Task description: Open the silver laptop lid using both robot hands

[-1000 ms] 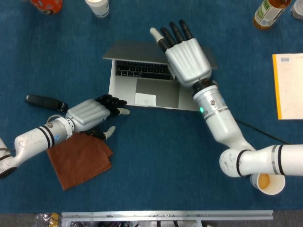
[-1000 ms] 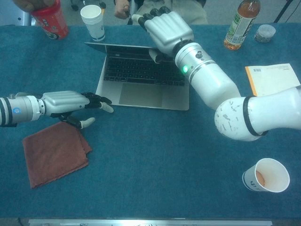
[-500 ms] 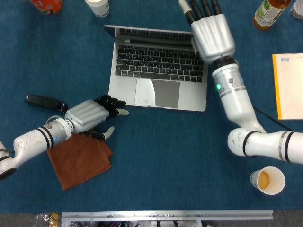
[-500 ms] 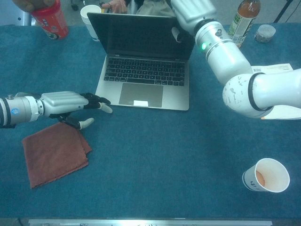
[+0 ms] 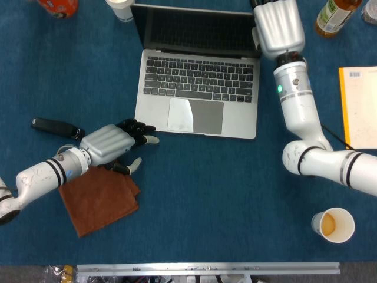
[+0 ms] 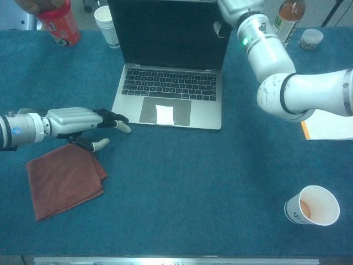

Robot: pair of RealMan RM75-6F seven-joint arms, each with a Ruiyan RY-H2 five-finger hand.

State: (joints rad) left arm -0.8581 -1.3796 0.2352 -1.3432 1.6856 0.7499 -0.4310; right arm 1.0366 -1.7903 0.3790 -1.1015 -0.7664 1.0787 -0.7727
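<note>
The silver laptop point(image 5: 199, 88) point(image 6: 168, 94) stands open in the middle of the blue table, its dark screen point(image 6: 168, 30) upright. My right hand point(image 5: 278, 26) point(image 6: 237, 8) is at the lid's top right corner. Its thumb point(image 6: 220, 29) lies on the screen's face and its palm is at the lid's right edge; the fingertips are cut off by the frame edge. My left hand point(image 5: 112, 143) point(image 6: 77, 120) lies low on the table by the laptop's front left corner, fingers point(image 5: 141, 131) stretched toward the base. It holds nothing.
A brown cloth point(image 5: 99, 197) lies under my left wrist, with a black bar point(image 5: 53, 125) beside it. A paper cup point(image 6: 311, 205) stands at the front right and a yellow notebook point(image 5: 358, 106) at the right. A white cup point(image 6: 106, 25), red can point(image 6: 58, 22) and bottle point(image 6: 284, 22) line the far edge.
The lid has swung from half open to upright, and my right hand has travelled up and away with it. My left hand has stayed by the front left corner.
</note>
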